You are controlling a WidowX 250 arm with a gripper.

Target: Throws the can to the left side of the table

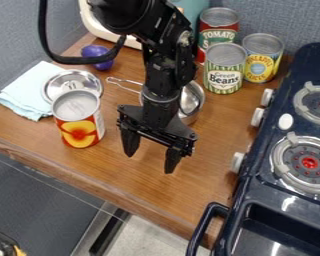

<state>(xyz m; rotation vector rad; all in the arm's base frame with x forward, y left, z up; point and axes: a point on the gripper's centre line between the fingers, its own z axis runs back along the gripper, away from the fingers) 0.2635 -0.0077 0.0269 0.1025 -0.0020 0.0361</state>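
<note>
Orange-labelled can [78,127] upright on surface [209,150], left side, near cloth [26,95]; claw [150,161] spread wide, gripping nothing, presumably because the can sits where the task wants it

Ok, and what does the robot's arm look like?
It's a chunky black arm with rounded parts. A black cable loops out beside it. The black gripper has a wide crossbar and two fingers that narrow toward their tips.

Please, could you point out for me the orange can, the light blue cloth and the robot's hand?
Orange can [79,131]: camera view, on its side label.
Light blue cloth [24,94]: camera view, on its upper surface.
Robot's hand [150,161]: camera view, midway between its fingertips.
</note>
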